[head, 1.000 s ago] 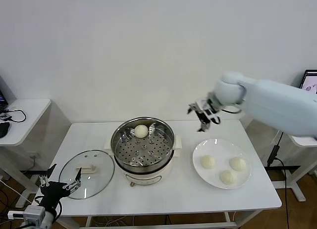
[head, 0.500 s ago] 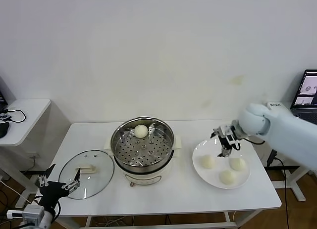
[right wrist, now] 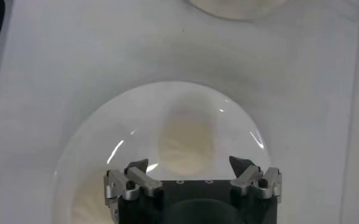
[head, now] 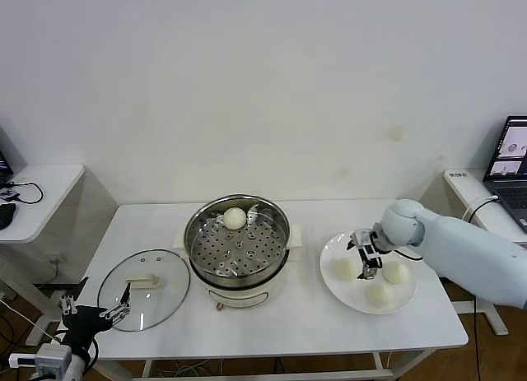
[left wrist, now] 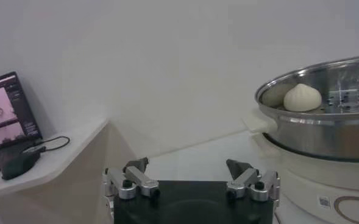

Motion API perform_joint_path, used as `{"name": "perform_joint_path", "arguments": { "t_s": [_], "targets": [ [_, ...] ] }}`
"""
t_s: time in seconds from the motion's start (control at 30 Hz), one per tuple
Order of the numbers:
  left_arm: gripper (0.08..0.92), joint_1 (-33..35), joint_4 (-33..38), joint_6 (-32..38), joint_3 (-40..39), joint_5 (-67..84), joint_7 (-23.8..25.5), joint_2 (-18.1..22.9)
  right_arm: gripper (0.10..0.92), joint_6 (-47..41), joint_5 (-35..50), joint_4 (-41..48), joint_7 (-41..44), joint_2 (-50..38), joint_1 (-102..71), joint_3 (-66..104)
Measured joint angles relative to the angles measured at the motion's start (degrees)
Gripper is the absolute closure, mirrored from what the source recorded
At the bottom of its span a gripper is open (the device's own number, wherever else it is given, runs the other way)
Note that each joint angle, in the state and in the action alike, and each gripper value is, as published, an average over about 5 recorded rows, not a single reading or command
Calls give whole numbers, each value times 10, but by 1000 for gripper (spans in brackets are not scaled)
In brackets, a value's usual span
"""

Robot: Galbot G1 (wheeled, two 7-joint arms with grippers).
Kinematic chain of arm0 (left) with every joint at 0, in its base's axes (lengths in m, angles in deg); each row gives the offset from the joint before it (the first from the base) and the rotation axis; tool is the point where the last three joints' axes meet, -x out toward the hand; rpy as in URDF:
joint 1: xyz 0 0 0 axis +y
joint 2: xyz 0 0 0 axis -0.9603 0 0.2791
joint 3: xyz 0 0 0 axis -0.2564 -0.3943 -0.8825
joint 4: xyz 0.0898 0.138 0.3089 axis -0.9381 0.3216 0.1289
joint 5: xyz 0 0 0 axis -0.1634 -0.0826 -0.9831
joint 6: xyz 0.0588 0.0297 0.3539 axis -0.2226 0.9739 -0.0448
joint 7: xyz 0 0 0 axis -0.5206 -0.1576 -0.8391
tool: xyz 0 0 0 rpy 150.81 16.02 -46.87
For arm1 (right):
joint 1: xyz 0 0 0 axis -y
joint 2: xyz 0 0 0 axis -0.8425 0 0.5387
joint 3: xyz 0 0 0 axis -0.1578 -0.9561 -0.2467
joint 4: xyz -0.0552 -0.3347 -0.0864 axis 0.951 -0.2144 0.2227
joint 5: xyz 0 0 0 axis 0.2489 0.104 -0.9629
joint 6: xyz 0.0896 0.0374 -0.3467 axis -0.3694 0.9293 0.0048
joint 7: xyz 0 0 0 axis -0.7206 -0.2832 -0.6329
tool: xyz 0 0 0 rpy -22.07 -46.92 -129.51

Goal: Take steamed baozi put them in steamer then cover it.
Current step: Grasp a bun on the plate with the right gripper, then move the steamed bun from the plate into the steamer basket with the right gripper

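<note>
The steamer (head: 237, 248) stands mid-table with one steamed baozi (head: 235, 219) on the far side of its perforated tray. Three more baozi (head: 345, 268) (head: 396, 272) (head: 379, 295) lie on a white plate (head: 339, 295) to its right. My right gripper (head: 368, 254) hangs open low over the plate, between the two far buns. In the right wrist view a bun (right wrist: 188, 137) lies just ahead of the open right gripper (right wrist: 190, 167), untouched. The cover (head: 144, 289) lies flat on the table left of the steamer. My left gripper (head: 92, 308) waits open off the table's front left corner.
A side table (head: 41, 188) with cables stands at the far left, and a laptop (head: 512, 155) sits on another at the far right. The left wrist view shows the steamer (left wrist: 325, 122) with its bun (left wrist: 302, 97) and a laptop (left wrist: 5, 112).
My right arm has swung from high behind the plate down and to the right, so its gripper now sits low among the buns. The left arm has hardly moved.
</note>
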Motion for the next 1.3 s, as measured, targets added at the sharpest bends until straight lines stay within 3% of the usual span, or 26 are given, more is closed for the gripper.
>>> {"name": "perform_joint_path", "arguments": {
  "t_s": [0.37,0.93,1.3],
  "targets": [
    [177,-2,-3,0,1,0,0,0,211,-3,-16,40,-3,32,-30,19],
    [177,-4,-4,1,1,1,0,1,441,-5,-25,73,12,51,-30,28],
    [177,-2,4,1,4,3,0,1,472,-10,-10,58,29,35,8,19]
  ]
}}
